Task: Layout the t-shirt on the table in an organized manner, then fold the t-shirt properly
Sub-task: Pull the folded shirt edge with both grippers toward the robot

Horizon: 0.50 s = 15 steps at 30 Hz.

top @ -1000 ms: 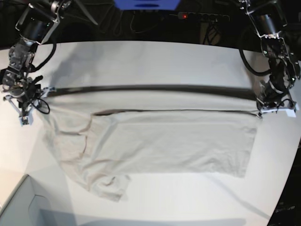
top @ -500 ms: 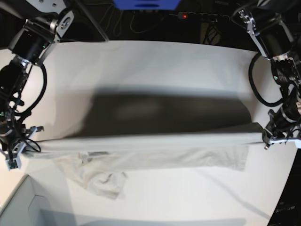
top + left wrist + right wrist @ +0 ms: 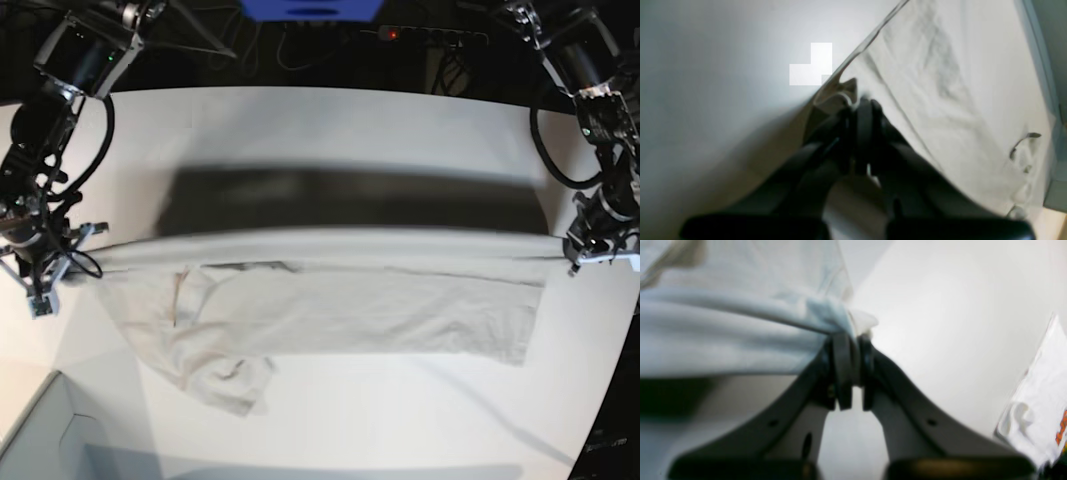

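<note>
Currently both grippers, left (image 3: 860, 103) and right (image 3: 850, 340), clamp the stretched grey-beige cotton t-shirt (image 3: 350, 310) mid-layout; lowering flat onto the white table (image 3: 330, 120) should follow.

The light grey-beige t-shirt (image 3: 330, 305) is stretched sideways across the white table (image 3: 330, 130), its upper edge lifted into a taut, blurred band running nearly the table's whole width. A dark shadow is cast on the table behind this band. The lower part hangs down and lies on the table, wrinkled, with a sleeve bunched at the base view's lower left. Both ends of the raised edge are pinched.
</note>
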{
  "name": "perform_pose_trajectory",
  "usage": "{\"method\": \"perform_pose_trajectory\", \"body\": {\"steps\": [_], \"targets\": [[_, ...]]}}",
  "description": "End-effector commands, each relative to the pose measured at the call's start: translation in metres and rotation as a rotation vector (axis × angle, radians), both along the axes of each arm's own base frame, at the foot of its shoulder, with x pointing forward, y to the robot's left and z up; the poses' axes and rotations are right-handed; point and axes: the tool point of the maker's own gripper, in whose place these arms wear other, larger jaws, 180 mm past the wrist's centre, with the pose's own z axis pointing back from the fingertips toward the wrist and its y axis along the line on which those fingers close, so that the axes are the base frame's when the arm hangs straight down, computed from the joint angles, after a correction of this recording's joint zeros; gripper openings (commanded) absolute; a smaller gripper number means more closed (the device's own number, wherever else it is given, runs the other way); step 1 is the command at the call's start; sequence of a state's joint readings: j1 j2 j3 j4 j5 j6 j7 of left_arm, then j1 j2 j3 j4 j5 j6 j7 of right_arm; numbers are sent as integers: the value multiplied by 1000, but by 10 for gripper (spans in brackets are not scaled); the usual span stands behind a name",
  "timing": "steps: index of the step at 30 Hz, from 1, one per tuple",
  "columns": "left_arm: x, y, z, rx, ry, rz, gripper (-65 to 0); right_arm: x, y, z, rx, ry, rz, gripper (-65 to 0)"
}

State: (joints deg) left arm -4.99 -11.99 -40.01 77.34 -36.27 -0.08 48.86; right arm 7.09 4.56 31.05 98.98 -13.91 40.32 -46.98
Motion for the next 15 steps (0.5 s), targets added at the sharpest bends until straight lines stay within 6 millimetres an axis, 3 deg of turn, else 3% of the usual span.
{"method": "perform_pose_trajectory", "body": {"steps": [1,3,5,6,10,15], "targets": [[21,13,43,69,-115,9,-650,23,-7,57,-59,-173,14,-650],[25,14,65,105,-165,3,-650,28,0,80,-90,-228,32,-650],[26,14,75,121,-186,2,-650,29,10,84,-88,-244,49,-650],[26,14,77,125,-192,1,-650,27,11,80,-84,-236,49,-650],[7,13,54,125,-130,-2,-650,4,11,48,-75,-149,54,-650],[-10,15,38,125,-82,1,-650,-17,12,25,-70,-78,58,-650]]}}
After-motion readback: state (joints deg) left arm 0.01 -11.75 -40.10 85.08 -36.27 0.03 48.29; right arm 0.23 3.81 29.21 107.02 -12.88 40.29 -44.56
